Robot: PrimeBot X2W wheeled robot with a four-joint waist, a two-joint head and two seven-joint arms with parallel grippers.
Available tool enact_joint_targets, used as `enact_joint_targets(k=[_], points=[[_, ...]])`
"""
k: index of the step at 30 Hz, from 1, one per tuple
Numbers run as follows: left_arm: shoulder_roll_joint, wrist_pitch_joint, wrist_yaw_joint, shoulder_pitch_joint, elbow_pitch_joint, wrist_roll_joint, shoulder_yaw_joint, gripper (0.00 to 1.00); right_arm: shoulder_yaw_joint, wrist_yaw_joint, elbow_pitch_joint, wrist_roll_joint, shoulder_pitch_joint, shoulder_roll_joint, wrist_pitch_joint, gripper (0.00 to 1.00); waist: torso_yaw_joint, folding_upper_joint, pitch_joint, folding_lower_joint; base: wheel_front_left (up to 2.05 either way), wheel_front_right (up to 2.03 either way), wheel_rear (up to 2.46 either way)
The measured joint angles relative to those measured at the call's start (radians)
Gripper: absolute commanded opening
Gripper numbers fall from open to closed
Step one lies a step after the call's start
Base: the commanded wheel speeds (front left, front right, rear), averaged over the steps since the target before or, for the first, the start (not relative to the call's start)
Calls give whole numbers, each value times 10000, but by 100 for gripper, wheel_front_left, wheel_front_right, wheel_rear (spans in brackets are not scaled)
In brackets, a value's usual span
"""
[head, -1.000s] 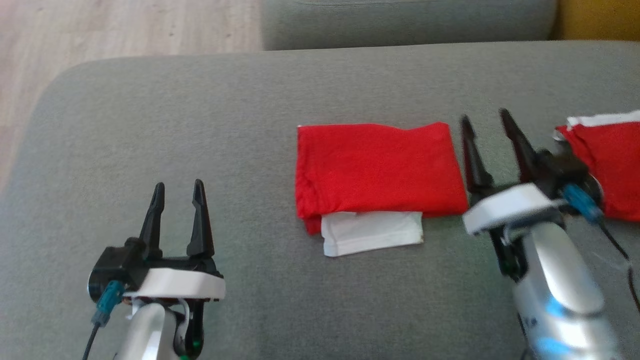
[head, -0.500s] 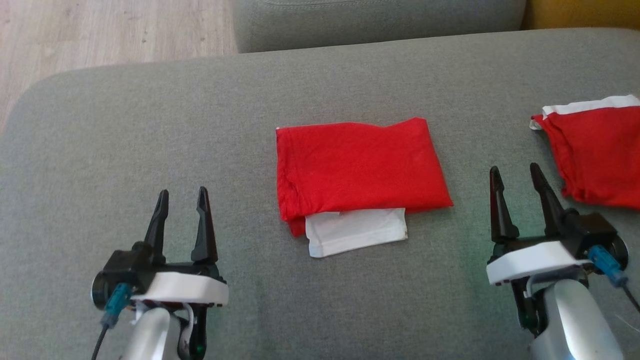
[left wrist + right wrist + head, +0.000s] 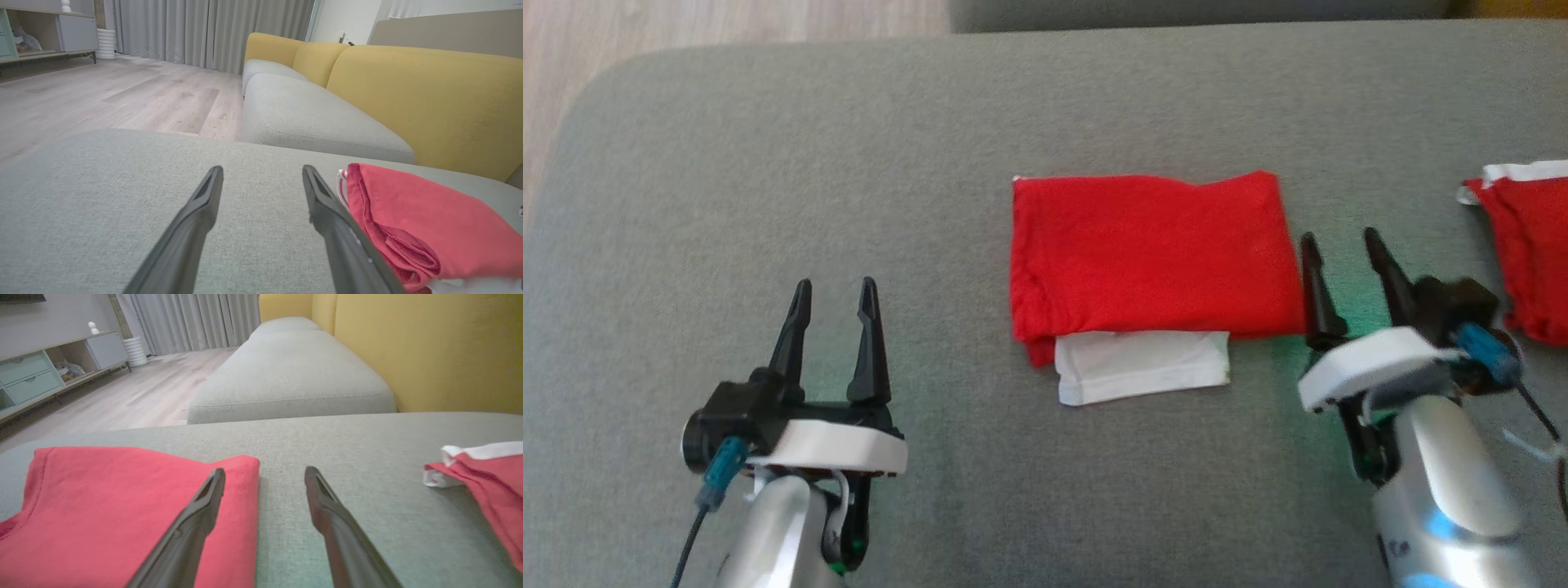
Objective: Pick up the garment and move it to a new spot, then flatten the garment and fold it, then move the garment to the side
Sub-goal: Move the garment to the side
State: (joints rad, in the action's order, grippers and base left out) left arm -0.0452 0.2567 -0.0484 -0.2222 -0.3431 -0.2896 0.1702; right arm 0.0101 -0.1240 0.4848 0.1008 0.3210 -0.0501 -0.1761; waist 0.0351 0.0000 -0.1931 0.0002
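Right hand (image 3: 1340,237), fingers apart and empty, sits just beside the right edge of the folded garment (image 3: 1152,245), which lies mid-sofa (image 3: 768,163). Left hand (image 3: 836,283), likewise apart, is well left of it. To shift it aside, better pinch every layer at both edges and lift low. The white flap (image 3: 1143,367): sleeve or hem, unclear. Another red cloth (image 3: 1531,253) is cut off rightward.

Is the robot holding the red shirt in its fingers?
No, the folded red garment lies flat on the grey cushion, while the left gripper and right gripper have their fingers open, gripping nothing.
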Motion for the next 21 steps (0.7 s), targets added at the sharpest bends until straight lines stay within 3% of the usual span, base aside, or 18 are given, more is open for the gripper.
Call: enact_joint_targets(k=[6,14,15,16,21], points=[[2,0,0,-105,-104,-121,238,100,431,0,1753,328,843,-4,1168,100,461,0,-371,0,0,0,0],[2,0,13,-238,-165,-199,313,100,414,0,3062,326,1697,-67,1338,100,740,0,-555,-1,0,0,0],[4,0,13,-238,-171,-199,313,100,449,0,3137,347,1724,-79,1333,33,746,0,-542,-1,0,0,0],[4,0,15,-238,-178,-199,309,100,502,0,3229,393,1762,-102,1315,0,744,0,-517,-1,0,0,0],[2,0,-36,-232,-230,-186,297,100,882,-2,3595,178,1851,-56,869,0,565,0,-300,-2,0,0,0]])
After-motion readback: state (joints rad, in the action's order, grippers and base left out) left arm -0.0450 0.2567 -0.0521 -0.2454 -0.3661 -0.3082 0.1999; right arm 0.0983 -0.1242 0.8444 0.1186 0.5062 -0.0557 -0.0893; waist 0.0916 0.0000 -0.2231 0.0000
